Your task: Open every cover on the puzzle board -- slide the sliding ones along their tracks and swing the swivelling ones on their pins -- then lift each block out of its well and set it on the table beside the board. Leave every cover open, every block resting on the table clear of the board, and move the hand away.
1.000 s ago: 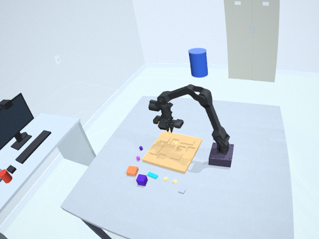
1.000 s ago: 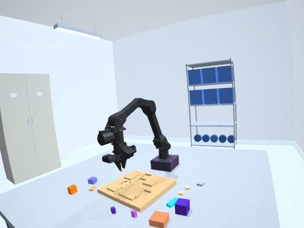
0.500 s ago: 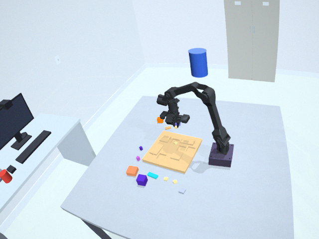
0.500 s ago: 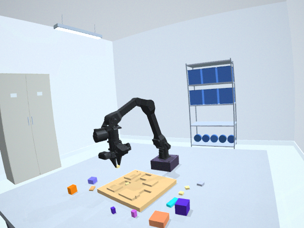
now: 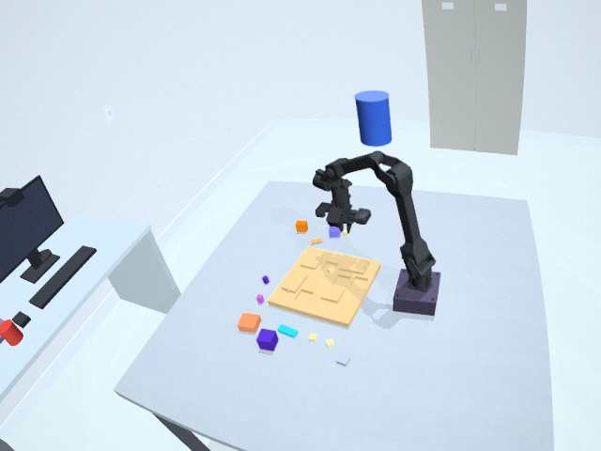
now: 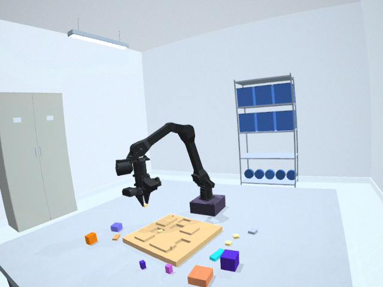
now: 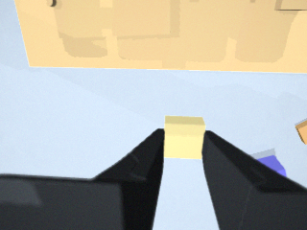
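Observation:
My gripper is shut on a pale yellow block, held in the air above the table just off the far edge of the wooden board. A second yellow block sits askew in a recess of the board. Two more yellow blocks, one and another, rest on the table beside the board. Several raised wooden covers show, one beside open recesses. Shadow blurs part of the board.
Near the held block's side are a violet block, an orange cube and a flat orange piece. A large purple cube and cyan bar lie opposite.

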### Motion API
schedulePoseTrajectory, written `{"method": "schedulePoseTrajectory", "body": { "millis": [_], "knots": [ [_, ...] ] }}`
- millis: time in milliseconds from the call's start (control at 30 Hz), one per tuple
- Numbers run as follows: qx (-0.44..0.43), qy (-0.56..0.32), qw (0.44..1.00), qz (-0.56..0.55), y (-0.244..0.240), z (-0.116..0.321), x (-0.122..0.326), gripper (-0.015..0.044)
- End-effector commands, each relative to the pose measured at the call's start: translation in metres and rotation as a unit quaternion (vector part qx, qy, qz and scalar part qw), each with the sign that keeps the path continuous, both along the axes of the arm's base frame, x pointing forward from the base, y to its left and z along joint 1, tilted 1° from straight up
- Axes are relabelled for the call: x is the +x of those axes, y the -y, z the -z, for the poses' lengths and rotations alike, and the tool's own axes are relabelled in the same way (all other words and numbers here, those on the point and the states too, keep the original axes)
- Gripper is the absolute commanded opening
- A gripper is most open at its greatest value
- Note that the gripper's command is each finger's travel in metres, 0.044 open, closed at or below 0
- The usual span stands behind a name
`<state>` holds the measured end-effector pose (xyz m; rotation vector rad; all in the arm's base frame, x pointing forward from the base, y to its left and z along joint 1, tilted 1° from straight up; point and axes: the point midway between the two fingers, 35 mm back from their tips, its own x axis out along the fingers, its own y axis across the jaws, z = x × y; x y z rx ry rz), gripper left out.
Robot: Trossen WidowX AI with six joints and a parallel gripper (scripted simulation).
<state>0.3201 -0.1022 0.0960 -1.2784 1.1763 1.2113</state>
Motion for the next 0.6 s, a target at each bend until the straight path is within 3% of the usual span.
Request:
{"method": "schedulePoseTrajectory", "body": {
  "millis": [0, 567],
  "knots": [
    [0.0, 0.004, 1.0, -0.002, 0.011, -0.002, -0.008, 0.008],
    [-0.003, 0.002, 1.0, -0.002, 0.06, 0.0, -0.047, 0.008]
  ]
}}
